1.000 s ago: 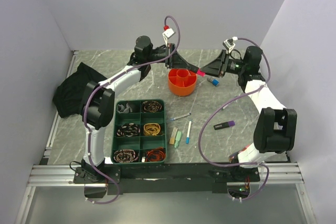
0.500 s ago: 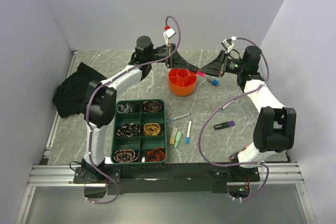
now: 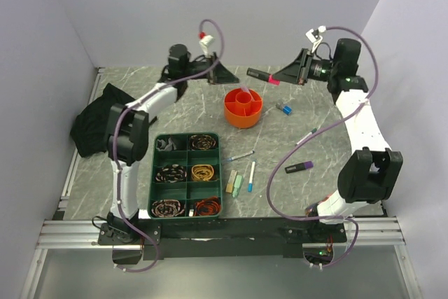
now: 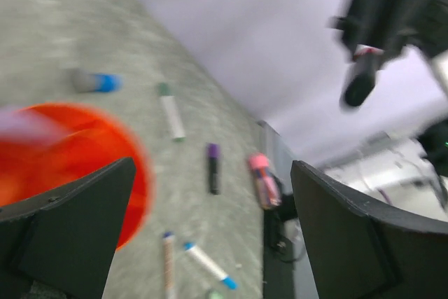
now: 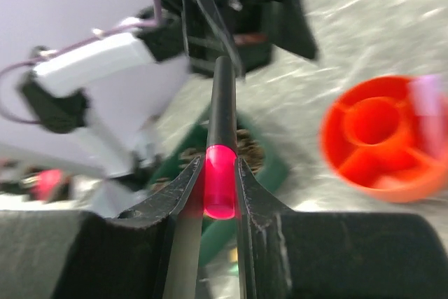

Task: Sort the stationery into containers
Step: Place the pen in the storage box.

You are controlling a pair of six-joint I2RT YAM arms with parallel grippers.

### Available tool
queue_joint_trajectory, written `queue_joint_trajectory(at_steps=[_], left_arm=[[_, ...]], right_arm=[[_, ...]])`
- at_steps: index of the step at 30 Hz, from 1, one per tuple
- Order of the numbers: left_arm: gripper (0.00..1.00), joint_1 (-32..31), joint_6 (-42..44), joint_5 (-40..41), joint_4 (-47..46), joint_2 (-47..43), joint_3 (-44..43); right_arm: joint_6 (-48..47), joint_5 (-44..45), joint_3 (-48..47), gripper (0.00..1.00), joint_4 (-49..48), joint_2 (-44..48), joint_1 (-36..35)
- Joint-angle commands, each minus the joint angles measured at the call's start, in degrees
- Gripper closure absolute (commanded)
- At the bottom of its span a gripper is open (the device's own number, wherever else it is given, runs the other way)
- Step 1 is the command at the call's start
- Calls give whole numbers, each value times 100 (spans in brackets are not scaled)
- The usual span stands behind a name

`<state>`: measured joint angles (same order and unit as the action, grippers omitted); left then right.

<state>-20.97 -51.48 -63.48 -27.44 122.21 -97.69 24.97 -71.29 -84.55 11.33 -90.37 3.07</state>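
- Right gripper (image 5: pixel 219 176) is clamped on the marker (image 5: pixel 222 124) at its pink end, in the air, right of the pot (image 3: pixel 243 106).
- Left gripper (image 3: pixel 231 77): jaws wide apart, empty.
- Marker prob. light, stiff, smooth plastic; may slip, so a grip nearer the middle seems safer.

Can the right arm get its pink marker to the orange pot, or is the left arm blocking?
Probably yes, once the left arm is out of the way. The right gripper, shut on the pink marker, hangs just beyond the orange pot; the left gripper is open just above it.

Marble table (image 3: pixel 203 113): orange pot (image 3: pixel 243 108), green tray (image 3: pixel 221 173), cloth (image 3: pixel 94 124), pens (image 3: pixel 250 176).
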Motion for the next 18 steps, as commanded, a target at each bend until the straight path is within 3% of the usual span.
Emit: queue_joint_trajectory(at_steps=[1, 6, 14, 18], left_arm=[[0, 716, 1463, 485, 1414, -478, 13], [1, 1174, 2475, 671, 2164, -1040, 197], [1, 1394, 3047, 873, 2313, -1832, 909], [1, 1455, 3171, 890, 2296, -2114, 1260]], right_arm=[[-2534, 1619, -867, 100, 1984, -68, -95], [-3806, 2847, -1930, 100, 3234, -490, -447], [-5353, 4833, -3286, 100, 4314, -1518, -1299], [-5740, 5299, -4696, 100, 5324, -2517, -1485]])
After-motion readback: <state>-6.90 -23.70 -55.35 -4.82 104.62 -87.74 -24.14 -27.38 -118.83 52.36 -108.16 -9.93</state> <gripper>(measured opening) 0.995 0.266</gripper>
